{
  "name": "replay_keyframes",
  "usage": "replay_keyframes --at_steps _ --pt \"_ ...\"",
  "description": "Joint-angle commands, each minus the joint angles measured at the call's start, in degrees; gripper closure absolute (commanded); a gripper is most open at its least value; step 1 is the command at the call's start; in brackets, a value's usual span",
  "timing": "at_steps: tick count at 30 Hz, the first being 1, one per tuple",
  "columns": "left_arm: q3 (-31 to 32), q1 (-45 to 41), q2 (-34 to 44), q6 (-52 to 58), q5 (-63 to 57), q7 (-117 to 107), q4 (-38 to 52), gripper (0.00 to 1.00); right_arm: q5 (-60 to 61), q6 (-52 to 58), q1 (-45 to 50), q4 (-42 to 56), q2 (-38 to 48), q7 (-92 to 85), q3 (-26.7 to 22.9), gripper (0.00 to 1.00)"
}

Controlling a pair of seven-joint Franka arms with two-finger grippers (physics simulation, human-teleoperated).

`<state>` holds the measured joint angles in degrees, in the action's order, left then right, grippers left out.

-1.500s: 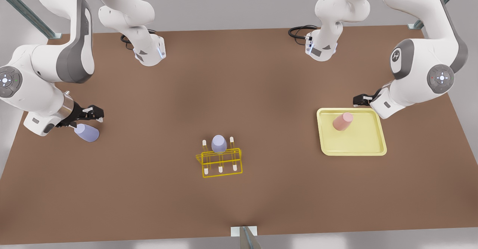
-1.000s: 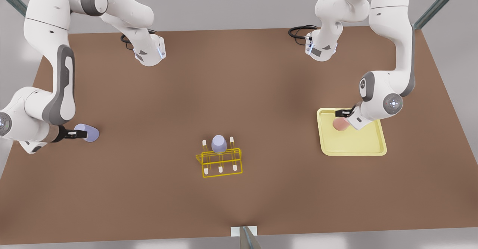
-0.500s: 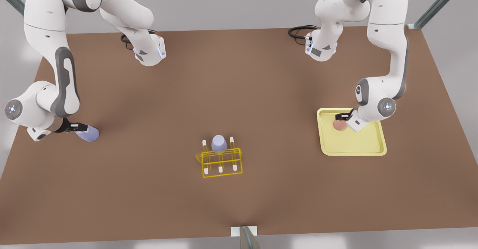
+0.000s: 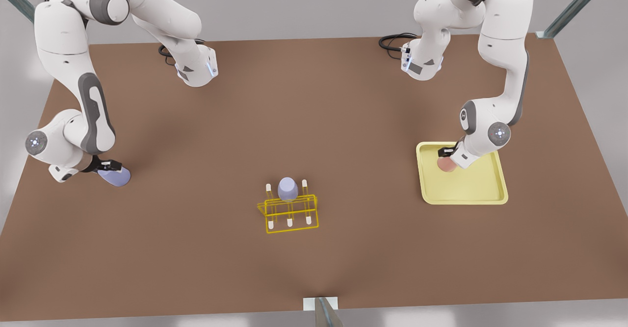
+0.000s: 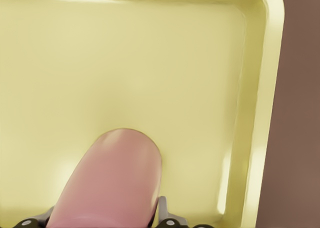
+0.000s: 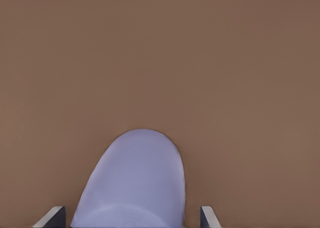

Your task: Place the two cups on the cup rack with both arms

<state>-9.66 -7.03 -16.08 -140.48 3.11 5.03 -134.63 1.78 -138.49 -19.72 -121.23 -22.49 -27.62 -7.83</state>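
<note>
Left tool (image 4: 447,151): was low over the pale-yellow tray (image 4: 485,189), at the front view's right; its fingers (image 5: 167,219) stood either side of the pink cup (image 5: 112,185), against its wall on both sides, so the tool read as closed on it
Pink cup: stood on the tray floor, between the left tool's fingers
Right tool (image 4: 109,165): was down at the worktop (image 4: 314,121), at the front view's left; both fingertips (image 6: 209,218) stood clear of the lavender cup (image 6: 135,180), spread wider than it
Lavender cup: rested on the bare worktop, directly between the right tool's fingers
Cup rack (image 4: 289,209): stood well apart from both tools, roughly midway between them
Third cup (image 4: 287,188): lavender, sat on a rear peg of the rack
</note>
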Motion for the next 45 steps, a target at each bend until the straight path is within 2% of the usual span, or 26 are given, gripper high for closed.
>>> replay_keyframes --at_steps 1,4,5,14,19,22,23,25,27,30,33,35,40,45 --pt "-0.01 0.0 -0.18 -1.38 -0.12 -0.11 0.07 0.14 0.06 -1.43 -0.23 0.03 -0.63 -3.85 0.0 0.0" --pt "-0.01 -0.09 -0.79 -1.47 -0.12 -0.1 0.16 0.15 0.06 -1.34 -0.14 -0.06 -0.8 -4.02 0.0 0.0" --pt "-0.01 -0.18 -0.79 -1.38 -0.12 -0.1 0.24 0.2 0.06 -1.34 -0.14 -0.41 -0.89 -4.02 0.0 0.0" --pt "0.17 -0.18 -0.53 -0.94 -0.21 -0.19 2.09 0.2 -0.2 -1.52 0.21 -1.11 -1.51 -4.02 0.09 0.0" --pt "0.61 -0.18 -0.35 7.23 1.55 -0.63 7.98 0.2 -0.2 -2.48 -0.05 -1.11 -2.3 -4.02 0.09 0.0" --pt "3.07 -1.06 -1.93 15.75 2.51 -9.06 17.38 0.2 -0.2 -2.48 -0.14 -1.11 -2.3 -4.02 0.09 0.01" --pt "3.16 -1.59 -2.99 18.56 2.6 -12.14 20.89 0.2 -0.11 -2.48 -0.14 -1.2 -2.3 -4.02 0.09 0.07" --pt "5.88 -1.67 -7.91 26.3 2.6 -20.49 32.84 0.2 -0.02 -2.4 -0.14 -1.11 -2.12 -4.02 0.09 0.13" --pt "8.78 -1.67 -14.68 32.8 2.43 -28.49 46.2 0.19 0.06 -2.4 -0.14 -1.03 -2.12 -4.02 0.18 0.14" --pt "14.75 -1.59 -24.86 33.16 3.13 -40.35 62.19 0.19 0.15 -2.31 -0.14 -0.85 -2.12 -4.02 0.27 0.14" --pt "19.24 -1.59 -30.15 33.07 6.2 -47.21 74.24 0.19 0.77 -2.22 -0.14 -0.67 -2.12 -3.93 0.53 0.15" --pt "20.03 -1.59 -30.59 29.3 13.24 -47.21 75.3 0.19 0.94 -2.13 -0.05 -0.5 -2.03 -3.85 0.8 0.15" --pt "29.35 -2.64 -34.37 26.83 14.73 -46.42 78.38 0.19 1.65 -2.04 0.12 -0.32 -1.68 -3.76 1.23 0.16" --pt "31.81 -5.98 -38.94 15.15 15.61 -44.49 80.93 0.19 2.79 -1.78 0.21 -0.32 -0.8 -3.67 3.25 0.16"
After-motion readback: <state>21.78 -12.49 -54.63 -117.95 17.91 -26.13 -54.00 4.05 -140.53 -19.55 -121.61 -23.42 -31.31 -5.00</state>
